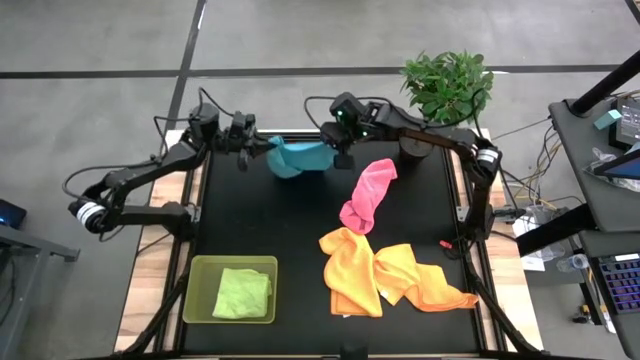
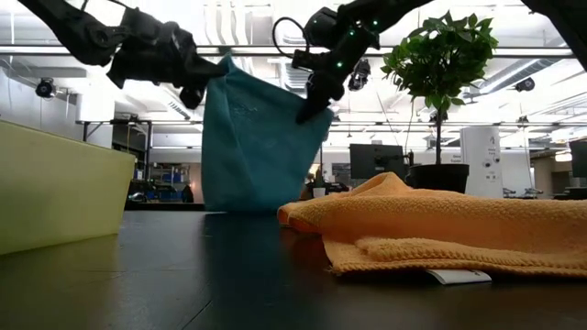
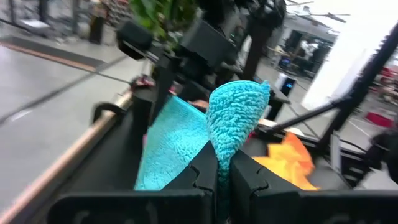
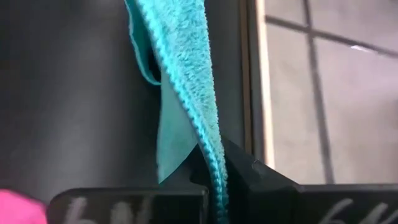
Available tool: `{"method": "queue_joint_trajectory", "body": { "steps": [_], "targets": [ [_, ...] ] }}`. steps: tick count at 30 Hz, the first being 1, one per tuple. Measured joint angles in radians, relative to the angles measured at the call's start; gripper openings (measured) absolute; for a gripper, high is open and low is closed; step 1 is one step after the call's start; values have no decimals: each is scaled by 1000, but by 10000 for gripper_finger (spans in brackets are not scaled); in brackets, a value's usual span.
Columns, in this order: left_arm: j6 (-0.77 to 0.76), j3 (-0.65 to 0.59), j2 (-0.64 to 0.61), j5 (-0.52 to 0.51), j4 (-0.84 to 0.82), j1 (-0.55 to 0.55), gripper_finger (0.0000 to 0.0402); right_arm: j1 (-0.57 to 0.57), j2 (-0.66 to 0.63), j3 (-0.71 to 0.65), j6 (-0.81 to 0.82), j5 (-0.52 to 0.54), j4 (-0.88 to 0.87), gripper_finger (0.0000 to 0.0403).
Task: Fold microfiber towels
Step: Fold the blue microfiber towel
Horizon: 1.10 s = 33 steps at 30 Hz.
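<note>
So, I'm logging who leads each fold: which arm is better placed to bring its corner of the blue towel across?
Neither clearly: left gripper and right gripper each pinch a top corner of the blue towel, hanging aslant between them.

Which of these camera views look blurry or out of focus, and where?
Left wrist view: the room and right arm behind are smeared, while the light blue microfiber towel is fairly sharp. Right wrist view: the same towel is crisp, its own fingers soft. Low view: the near orange microfiber towel is sharp, the backlit room hazy. High view: evenly sharp.
</note>
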Motion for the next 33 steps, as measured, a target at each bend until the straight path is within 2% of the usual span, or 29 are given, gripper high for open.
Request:
{"method": "queue_joint_trajectory", "body": {
  "steps": [7,13,22,25,28,31,33],
  "targets": [
    [0,-62,0,-1,1,-113,0,60,0,-5,24,-15,-117,8],
    [0,-117,0,-7,-2,-207,0,120,0,-26,72,-136,-196,8],
    [0,-156,0,-29,1,-268,0,190,0,-78,81,-132,-199,8],
    [1,-167,0,-49,-4,-268,0,195,-1,-77,102,-77,-199,8],
    [1,-167,0,-49,-8,-268,10,196,-6,-77,128,73,-200,8],
    [8,-167,0,-49,-8,-268,39,195,-12,-76,150,234,-213,8],
    [28,-167,0,-68,-8,-266,66,194,-14,-76,152,289,-213,8]
  ]
}}
